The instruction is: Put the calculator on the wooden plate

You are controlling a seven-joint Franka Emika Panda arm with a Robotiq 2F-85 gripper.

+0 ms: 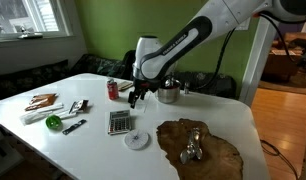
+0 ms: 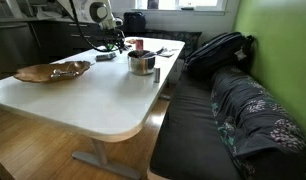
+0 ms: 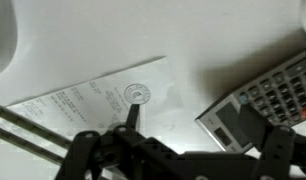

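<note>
Calculator [image 1: 119, 122] lies flat on the white desk [image 1: 88, 150], left of centre in an exterior view, its key grid facing up. No key lettering or brand can be read. At the far left of that view lie a brown item [image 1: 41, 101], a green object [image 1: 53, 122] and some small dark implements [image 1: 78, 107]. A red can [image 1: 112, 89] stands behind the calculator, its label too small to read. Just right of the calculator rests a round white disc [image 1: 137, 139]. The tool [image 1: 136, 97] hangs above the desk behind the calculator and the disc, holding nothing. Further right stands a steel pot [image 1: 168, 92]. At the lower right the wooden plate [image 1: 218, 155] lies well apart from the calculator, with a small shiny metal piece [image 1: 193, 148] on it.

In the wrist view, at the left, lies a printed paper sheet [image 3: 83, 100] with lines of text and a round emblem, all too blurred to read. Next comes the tool [image 3: 191, 115], its fingers spread wide apart and empty. At the right edge the calculator [image 3: 278, 85] lies at a slant, one finger [image 3: 251, 118] over its display end; it does not touch.
</note>
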